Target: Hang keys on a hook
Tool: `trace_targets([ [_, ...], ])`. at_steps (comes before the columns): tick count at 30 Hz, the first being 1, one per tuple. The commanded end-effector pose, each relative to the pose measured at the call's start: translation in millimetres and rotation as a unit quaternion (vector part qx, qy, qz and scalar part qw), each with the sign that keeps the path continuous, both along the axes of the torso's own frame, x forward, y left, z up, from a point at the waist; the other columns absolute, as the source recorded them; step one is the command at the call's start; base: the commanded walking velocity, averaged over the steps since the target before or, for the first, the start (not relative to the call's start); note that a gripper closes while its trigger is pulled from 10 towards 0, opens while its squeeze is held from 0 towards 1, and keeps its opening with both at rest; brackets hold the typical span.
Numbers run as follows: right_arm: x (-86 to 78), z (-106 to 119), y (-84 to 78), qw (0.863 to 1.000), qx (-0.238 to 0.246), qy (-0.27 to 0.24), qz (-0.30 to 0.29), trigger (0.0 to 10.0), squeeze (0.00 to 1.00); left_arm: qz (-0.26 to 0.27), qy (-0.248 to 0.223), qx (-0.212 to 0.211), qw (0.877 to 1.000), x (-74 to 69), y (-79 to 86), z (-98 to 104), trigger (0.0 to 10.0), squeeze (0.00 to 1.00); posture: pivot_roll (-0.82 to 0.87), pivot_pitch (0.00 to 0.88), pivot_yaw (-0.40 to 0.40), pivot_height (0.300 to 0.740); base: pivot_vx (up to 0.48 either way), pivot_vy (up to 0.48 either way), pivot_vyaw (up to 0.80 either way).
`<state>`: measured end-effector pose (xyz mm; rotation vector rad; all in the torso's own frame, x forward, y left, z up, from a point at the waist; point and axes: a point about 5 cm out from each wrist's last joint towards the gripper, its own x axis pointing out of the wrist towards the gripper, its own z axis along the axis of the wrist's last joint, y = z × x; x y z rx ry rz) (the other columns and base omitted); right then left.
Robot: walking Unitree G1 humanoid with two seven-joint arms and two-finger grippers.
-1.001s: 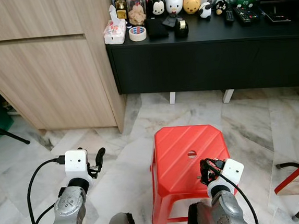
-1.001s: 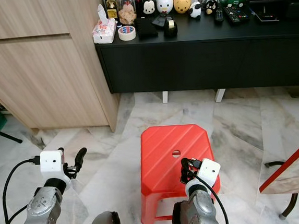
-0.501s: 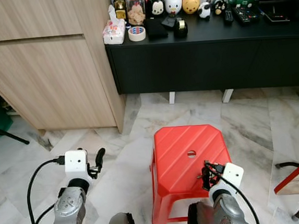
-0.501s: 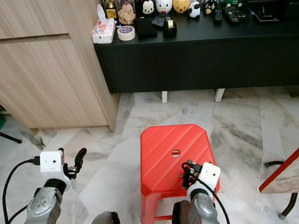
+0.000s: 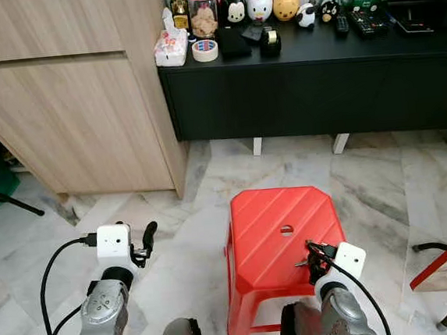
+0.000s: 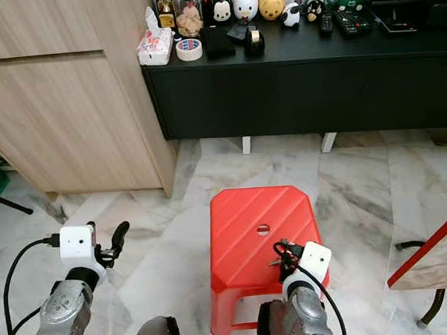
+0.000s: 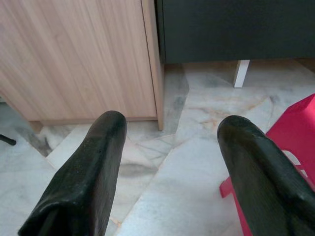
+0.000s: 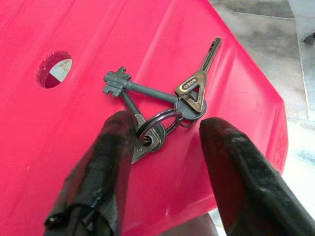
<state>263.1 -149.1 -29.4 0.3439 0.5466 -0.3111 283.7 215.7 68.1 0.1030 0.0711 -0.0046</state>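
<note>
Right gripper (image 8: 165, 147) has slid toward the near right corner of the red plastic stool (image 5: 276, 233) over the last second; left gripper (image 7: 172, 162) unchanged. Left to right: left gripper hangs over the marble floor (image 5: 192, 256) beside the light wood cabinet (image 5: 77, 110), fingers wide apart, holding nothing. Bunch of dark metal keys on a ring (image 8: 167, 105) lies on the stool top, near the round centre hole (image 8: 53, 70). Right gripper's 2 fingers are spread either side of the ring; 1 finger (image 8: 115, 147) touches it, not clamped.
</note>
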Motion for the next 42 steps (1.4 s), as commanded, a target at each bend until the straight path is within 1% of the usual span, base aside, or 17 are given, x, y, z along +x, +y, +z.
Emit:
trace_targets([
  [1, -4.2, -4.5, 0.1, 1.000, -0.005, 0.017, 0.004, 0.0, 0.00, 0.006, 0.012, 0.006, 1.000, -3.7, 4.9, -4.8, 10.0, 0.00, 0.11, 0.110, -0.015, 0.607, 0.000, 0.000, 0.00],
  [19, -6.1, -6.5, 1.2, 1.000, -0.001, 0.023, 0.004, 0.0, 0.00, 0.005, 0.013, 0.007, 1.000, -3.0, 6.2, -4.3, 10.0, 0.00, 0.11, 0.113, -0.015, 0.607, 0.000, 0.000, 0.00],
  [36, -2.5, -2.5, 3.2, 1.000, 0.004, 0.001, 0.009, 0.0, 0.00, 0.006, 0.015, 0.005, 1.000, -3.1, 5.1, -5.7, 10.0, 0.00, 0.11, 0.110, -0.016, 0.607, 0.000, 0.000, 0.00],
  [38, -1.0, 0.1, 1.3, 1.000, -0.012, -0.011, 0.012, 0.0, 0.00, 0.006, 0.016, 0.004, 1.000, -3.0, 4.0, -6.7, 10.0, 0.00, 0.11, 0.104, -0.018, 0.607, 0.000, 0.000, 0.00],
  [40, 5.6, 10.3, 2.2, 0.998, -0.023, -0.059, 0.024, 0.1, 0.00, 0.007, 0.016, 0.003, 1.000, -2.8, 3.7, -7.2, 10.0, 0.00, 0.11, 0.102, -0.020, 0.607, 0.000, 0.000, 0.00],
  [41, 8.2, 15.0, 3.2, 0.996, -0.027, -0.080, 0.031, 3.8, 0.00, 0.008, 0.016, 0.003, 1.000, -2.6, 3.5, -7.5, 10.0, 0.00, 0.11, 0.098, -0.022, 0.607, 0.000, 0.000, 0.00],
  [42, 10.5, 19.2, 3.9, 0.994, -0.032, -0.098, 0.038, 3.8, 0.00, 0.009, 0.016, 0.002, 1.000, -2.3, 3.0, -8.0, 10.0, 0.00, 0.11, 0.095, -0.024, 0.607, 0.000, 0.000, 0.00],
])
